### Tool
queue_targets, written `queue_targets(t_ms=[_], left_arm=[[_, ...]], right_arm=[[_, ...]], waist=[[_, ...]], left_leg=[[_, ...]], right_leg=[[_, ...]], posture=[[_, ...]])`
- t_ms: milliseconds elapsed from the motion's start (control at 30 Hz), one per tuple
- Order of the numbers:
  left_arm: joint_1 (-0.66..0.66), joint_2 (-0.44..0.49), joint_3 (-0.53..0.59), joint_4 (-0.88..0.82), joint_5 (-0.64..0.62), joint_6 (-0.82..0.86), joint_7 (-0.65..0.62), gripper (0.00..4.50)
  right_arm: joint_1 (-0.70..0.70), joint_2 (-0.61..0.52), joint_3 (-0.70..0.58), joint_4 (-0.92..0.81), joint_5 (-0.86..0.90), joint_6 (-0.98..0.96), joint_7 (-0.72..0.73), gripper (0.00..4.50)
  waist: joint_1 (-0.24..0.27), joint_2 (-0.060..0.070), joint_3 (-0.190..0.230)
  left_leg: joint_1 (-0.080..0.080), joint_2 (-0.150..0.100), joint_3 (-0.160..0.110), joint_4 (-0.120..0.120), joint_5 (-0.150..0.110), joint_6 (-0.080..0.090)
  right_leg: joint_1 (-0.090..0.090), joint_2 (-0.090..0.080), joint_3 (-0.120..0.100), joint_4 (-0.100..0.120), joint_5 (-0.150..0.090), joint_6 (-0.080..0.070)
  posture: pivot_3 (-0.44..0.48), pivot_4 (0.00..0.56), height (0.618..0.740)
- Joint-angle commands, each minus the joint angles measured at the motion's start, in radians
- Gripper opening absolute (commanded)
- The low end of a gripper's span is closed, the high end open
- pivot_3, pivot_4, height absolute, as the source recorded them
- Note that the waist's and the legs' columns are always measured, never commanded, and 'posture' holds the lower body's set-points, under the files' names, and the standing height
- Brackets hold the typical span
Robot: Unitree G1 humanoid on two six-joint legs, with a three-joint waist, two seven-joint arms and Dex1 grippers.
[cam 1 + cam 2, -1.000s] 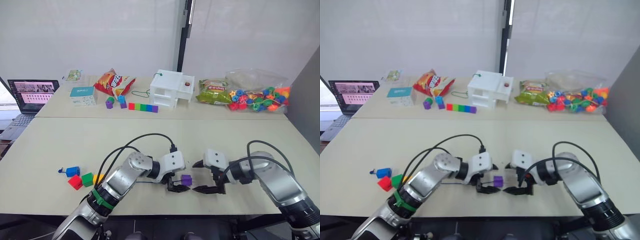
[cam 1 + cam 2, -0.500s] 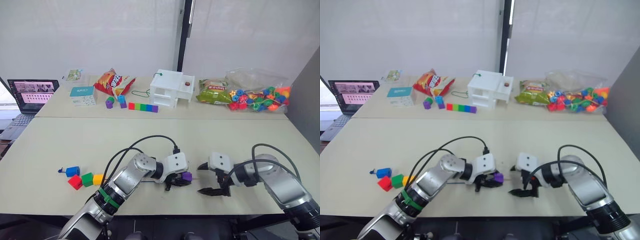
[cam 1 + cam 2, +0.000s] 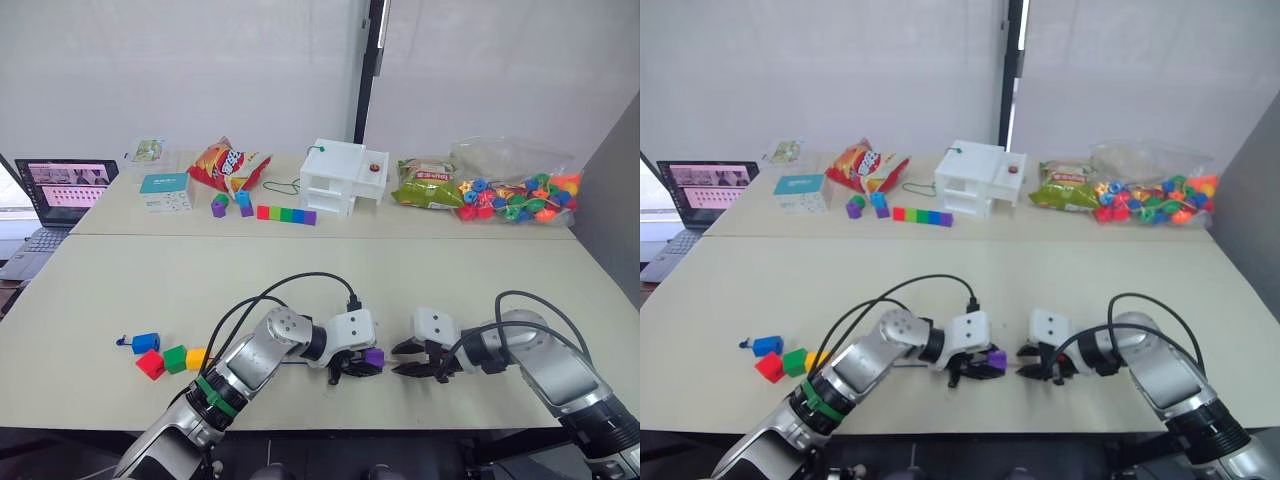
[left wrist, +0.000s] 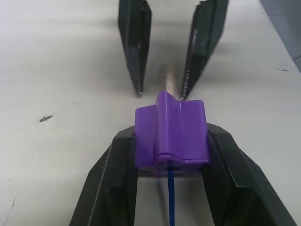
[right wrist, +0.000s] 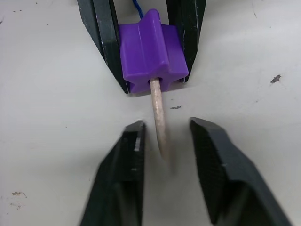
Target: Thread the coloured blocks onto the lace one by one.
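My left gripper (image 3: pixel 362 363) is shut on the purple block (image 4: pixel 170 132), low over the near table. The dark-blue lace (image 4: pixel 170 197) runs into the block's hole, and its stiff pale tip (image 5: pixel 157 113) pokes out the far side. My right gripper (image 5: pixel 165 126) faces it, one finger on each side of the tip, with a small gap on both sides and no contact that I can see. The blue block (image 3: pixel 146 343), red block (image 3: pixel 151 364), green block (image 3: pixel 175 358) and yellow-orange block (image 3: pixel 196 357) lie together at the near left.
A laptop stands beyond the table's left edge; on the far table stand a teal box (image 3: pixel 165 190), a chips bag (image 3: pixel 228 165), a bar of fused coloured segments (image 3: pixel 286 213), a white box (image 3: pixel 343 178), a green snack bag (image 3: pixel 428 185) and a bag of mixed beads (image 3: pixel 515 190).
My left gripper closed on the purple block and edged right. My right gripper's wide-open fingers came in narrow around the lace tip.
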Motion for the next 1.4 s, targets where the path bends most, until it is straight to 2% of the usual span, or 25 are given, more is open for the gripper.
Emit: queue_targets(t_ms=[33, 367, 500, 600, 733, 900, 1033, 1400], left_arm=[[0.012, 0.006, -0.014, -0.012, 0.005, 0.012, -0.016, 1.34], [0.031, 0.040, 0.021, -0.047, -0.017, 0.016, -0.025, 1.34], [0.112, 0.159, 0.111, -0.157, -0.091, 0.009, -0.084, 1.34], [0.210, 0.348, 0.199, -0.196, -0.135, -0.041, -0.190, 1.34], [0.277, 0.539, 0.290, -0.051, -0.113, -0.205, -0.262, 1.34], [0.313, 0.653, 0.325, 0.081, -0.072, -0.359, -0.305, 1.34], [0.325, 0.686, 0.340, 0.133, -0.051, -0.421, -0.293, 1.34], [0.333, 0.725, 0.359, 0.155, -0.056, -0.426, -0.311, 1.34]], right_arm=[[0.005, 0.006, -0.024, -0.010, 0.016, -0.008, -0.007, 0.01], [-0.018, 0.014, -0.009, -0.011, 0.012, -0.026, 0.006, 0.00], [-0.025, 0.003, -0.001, -0.009, 0.001, -0.035, 0.018, 0.00], [-0.024, 0.001, -0.004, -0.008, 0.003, -0.040, 0.030, 0.00], [-0.023, 0.001, -0.005, 0.002, 0.004, -0.053, 0.041, 0.00], [-0.022, -0.015, -0.011, 0.023, -0.006, -0.071, 0.052, 0.00], [-0.026, -0.047, -0.029, 0.033, -0.007, -0.067, 0.055, 0.00], [-0.039, -0.107, -0.075, 0.130, -0.027, -0.111, 0.035, 0.00]], waist=[[0.000, 0.000, 0.000], [-0.003, 0.000, 0.000], [-0.010, 0.000, 0.000], [-0.017, 0.000, 0.000], [-0.017, 0.001, 0.000], [-0.018, 0.001, 0.000], [-0.024, 0.002, -0.001], [-0.029, 0.004, -0.001]], left_leg=[[0.000, 0.000, 0.000, 0.000, 0.000, 0.000], [0.000, 0.000, 0.000, 0.000, 0.000, 0.000], [0.000, 0.001, 0.000, -0.001, 0.000, 0.000], [0.000, 0.002, 0.000, -0.001, 0.000, 0.000], [0.001, 0.003, 0.000, -0.002, 0.000, -0.001], [0.004, 0.002, 0.001, -0.003, 0.000, -0.001], [0.005, 0.003, 0.002, -0.004, 0.000, -0.001], [0.008, 0.004, 0.005, -0.004, 0.000, -0.001]], right_leg=[[0.000, 0.000, 0.000, 0.000, 0.000, 0.000], [0.000, 0.001, 0.000, 0.001, 0.000, 0.000], [-0.003, 0.001, 0.001, 0.002, 0.000, 0.000], [-0.003, 0.001, 0.001, 0.002, 0.000, -0.001], [-0.003, 0.000, 0.001, 0.001, 0.000, -0.001], [0.000, -0.001, 0.000, 0.001, 0.000, -0.002], [-0.001, -0.001, 0.000, 0.003, -0.001, -0.002], [-0.002, 0.000, 0.002, 0.010, -0.002, -0.005]], posture=[[0.000, 0.150, 0.740], [0.000, 0.150, 0.740], [0.000, 0.150, 0.740], [0.000, 0.150, 0.740], [0.000, 0.150, 0.740], [0.000, 0.150, 0.740], [0.000, 0.150, 0.740], [0.000, 0.150, 0.740]])
